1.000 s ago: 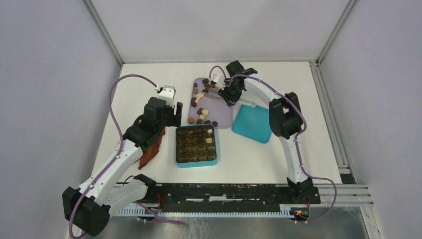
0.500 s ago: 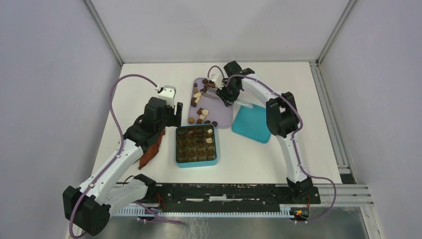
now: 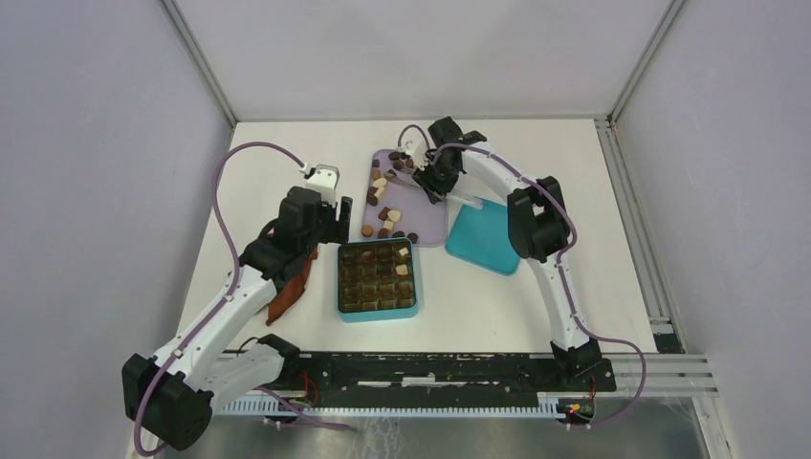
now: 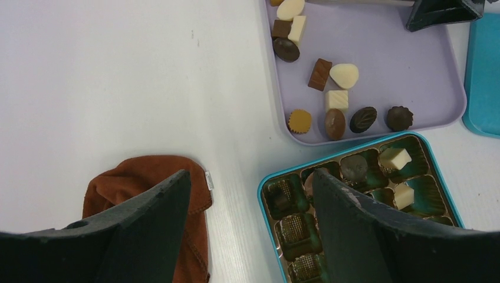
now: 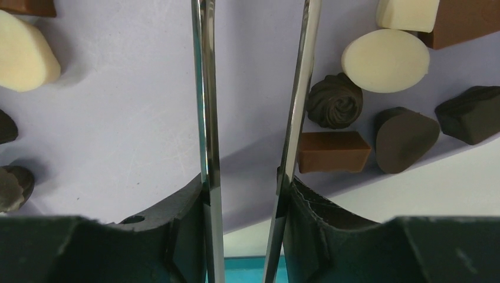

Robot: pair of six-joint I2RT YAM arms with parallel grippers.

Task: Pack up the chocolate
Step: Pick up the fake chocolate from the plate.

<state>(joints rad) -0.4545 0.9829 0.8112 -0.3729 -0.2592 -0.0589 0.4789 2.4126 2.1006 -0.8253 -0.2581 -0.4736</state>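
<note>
Between the dark fingers [image 5: 177,227] of the right gripper [image 5: 244,197], clamping a long pair of thin steel tweezers [image 5: 203,88], with one blade pressed against each inner face. Grasping the tool alone, keeping the blades apart over a bare patch of the flat lilac plastic tray [image 5: 118,118], with nothing caught between them.

Judging from this, working on the picking step. Leaving the small bite-size chocolate pieces [image 5: 386,60], in dark brown, mid brown and cream-white, scattered ahead of the blades and to either side. Passing closest to a mid-brown rectangular piece [image 5: 333,152], just outside one blade, too near to tell whether touching. Passing a dark swirled round piece [image 5: 334,100] just beyond it.

Probably needing next a small sideways shift to straddle one piece, then a gentle squeeze, since a hard smooth sweet could slip out.

At the left gripper [image 4: 252,180], holding nothing, with fingers spread wide. Hovering with a crumpled reddish-brown cloth [image 4: 141,177] by one finger and a square teal box with a brown gridded insert [image 4: 263,191] by the other. Showing a few cream-white pieces already seated in cells near that finger.
</note>
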